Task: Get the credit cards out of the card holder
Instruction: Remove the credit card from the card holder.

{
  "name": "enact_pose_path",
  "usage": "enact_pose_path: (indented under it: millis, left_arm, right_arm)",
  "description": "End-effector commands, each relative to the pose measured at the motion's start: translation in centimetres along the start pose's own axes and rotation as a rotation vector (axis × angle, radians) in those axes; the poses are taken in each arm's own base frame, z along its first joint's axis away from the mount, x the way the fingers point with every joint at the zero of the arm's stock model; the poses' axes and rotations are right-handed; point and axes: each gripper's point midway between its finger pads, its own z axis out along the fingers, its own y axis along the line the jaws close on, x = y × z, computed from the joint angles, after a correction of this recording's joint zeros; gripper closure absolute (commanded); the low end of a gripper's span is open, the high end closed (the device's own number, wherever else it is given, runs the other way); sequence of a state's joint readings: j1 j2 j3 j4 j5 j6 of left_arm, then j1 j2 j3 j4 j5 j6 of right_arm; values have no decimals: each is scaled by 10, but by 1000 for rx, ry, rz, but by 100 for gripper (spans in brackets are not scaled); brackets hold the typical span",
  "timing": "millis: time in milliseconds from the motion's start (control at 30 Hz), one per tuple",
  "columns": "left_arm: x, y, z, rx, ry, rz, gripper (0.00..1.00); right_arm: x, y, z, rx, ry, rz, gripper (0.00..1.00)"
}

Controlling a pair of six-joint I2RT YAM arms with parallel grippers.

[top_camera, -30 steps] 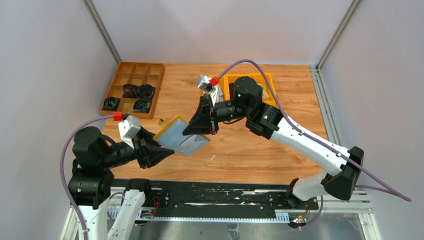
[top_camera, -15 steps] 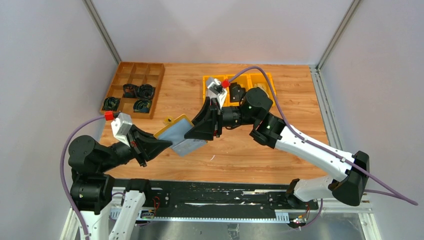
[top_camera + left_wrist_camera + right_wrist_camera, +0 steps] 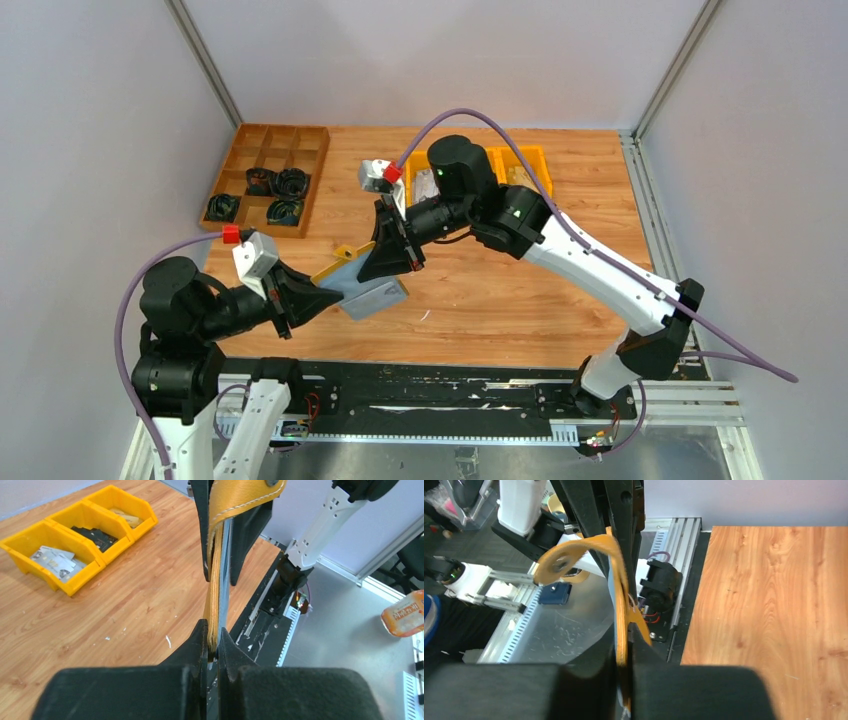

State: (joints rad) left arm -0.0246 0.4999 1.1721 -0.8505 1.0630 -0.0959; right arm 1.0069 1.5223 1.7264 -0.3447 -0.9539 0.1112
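Mustard-yellow leather folding card holder [image 3: 352, 283] clamped by left gripper [image 3: 336, 297] and right gripper [image 3: 370, 271]; uneven pulling risks slip, drop.

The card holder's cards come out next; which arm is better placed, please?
Right, probably: the right jaws grip the card holder at its far edge, while the left jaws clamp its near edge, steadying it.

Wooden table [image 3: 480, 320], pale grey walls [image 3: 430, 50]
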Motion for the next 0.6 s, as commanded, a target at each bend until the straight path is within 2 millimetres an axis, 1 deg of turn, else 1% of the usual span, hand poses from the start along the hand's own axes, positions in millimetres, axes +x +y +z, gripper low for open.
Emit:
enact_pose_path:
  millis: [0, 33, 67, 100, 133, 167, 200, 233, 267, 367, 433, 500, 533, 567]
  left_arm:
    - [3, -1, 0, 23, 20, 20, 98]
    - [5, 0, 1, 21, 23, 15, 86]
    - [6, 1, 1, 20, 26, 8, 61]
    - [8, 2, 1, 17, 29, -6, 45]
    - [10, 2, 1, 14, 31, -17, 34]
    - [12, 3, 2, 7, 32, -33, 16]
    - [13, 4, 2, 5, 31, -47, 9]
    - [14, 4, 3, 7, 26, -71, 4]
    - [13, 2, 4, 16, 17, -88, 2]
    - [1, -3, 6, 43, -61, -129, 1]
    - [-13, -10, 7, 73, -134, -162, 3]
    - [-23, -17, 7, 113, -188, -208, 7]
    - [-25, -17, 8, 122, -196, -240, 10]
    - [-25, -15, 9, 122, -192, -271, 13]
  right_arm:
    - [18, 13, 3, -47, 97, -37, 98]
    - [13, 11, 4, -31, 83, -37, 100]
    - [7, 9, 5, -21, 61, -38, 100]
    - [-2, 10, 5, -13, 26, -36, 100]
    - [-9, 10, 5, -5, -10, -42, 100]
    - [-18, 12, 4, -4, -55, -46, 100]
    - [-26, 14, 2, -5, -103, -38, 100]
    - [-39, 19, 0, -18, -182, -34, 100]
    - [-49, 22, -3, -29, -244, -30, 100]
    - [-67, 26, -14, -46, -388, 21, 100]
    - [-72, 28, -20, -57, -465, 53, 100]
    - [-78, 25, -25, -42, -546, 87, 100]
    - [-80, 28, -29, -44, -585, 90, 100]
    - [-82, 26, -34, -24, -638, 100, 100]
